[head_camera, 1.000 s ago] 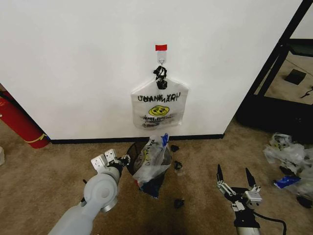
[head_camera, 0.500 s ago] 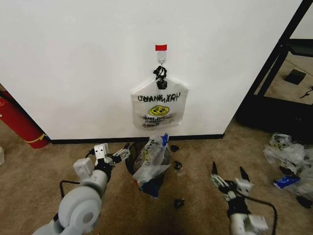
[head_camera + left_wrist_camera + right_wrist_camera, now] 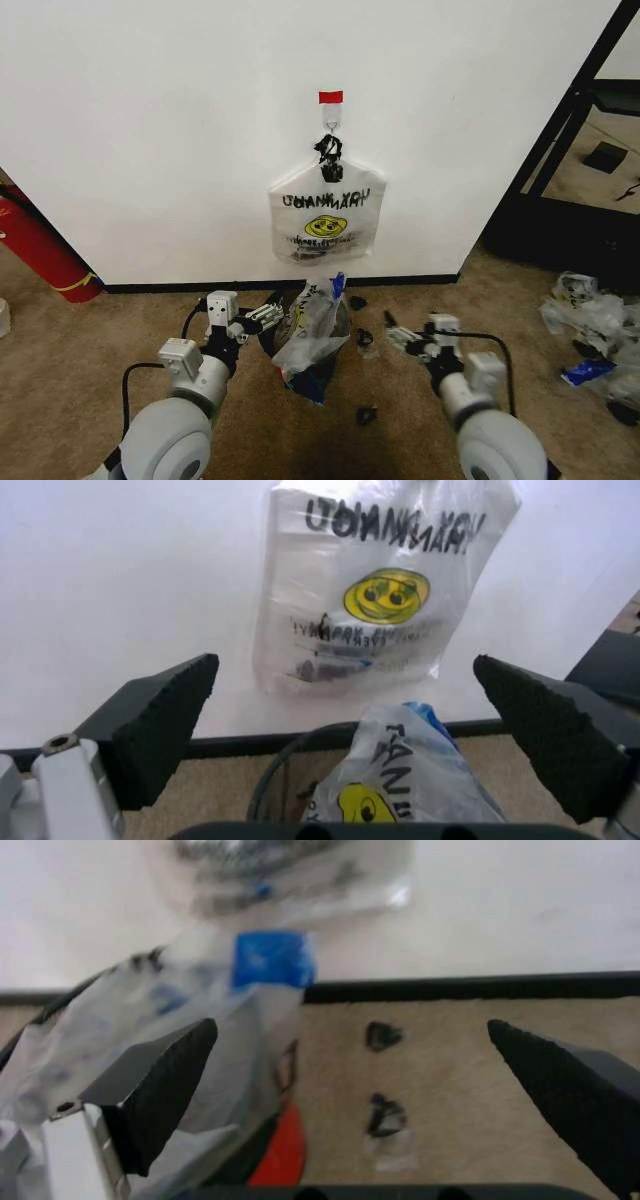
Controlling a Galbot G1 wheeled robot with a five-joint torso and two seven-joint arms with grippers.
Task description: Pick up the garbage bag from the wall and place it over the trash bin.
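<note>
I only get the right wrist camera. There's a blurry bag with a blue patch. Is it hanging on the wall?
Observer: No. That garbage bag is draped on the trash bin on the floor.
Operator: Is anything on the wall?
Observer: Yes, another smiley bag hangs from a hook under a red tape strip.
Operator: Where's the other gripper?
Observer: The left gripper is open at the bin's left, opposite your open right gripper.

Garbage bag see-through white, yellow smiley, blue patch, black letters. Trash bin black mesh, red base. Wall plain white, black baseboard, red tape strip. Hanging bag white, yellow smiley, black letters. Carpet tan.
</note>
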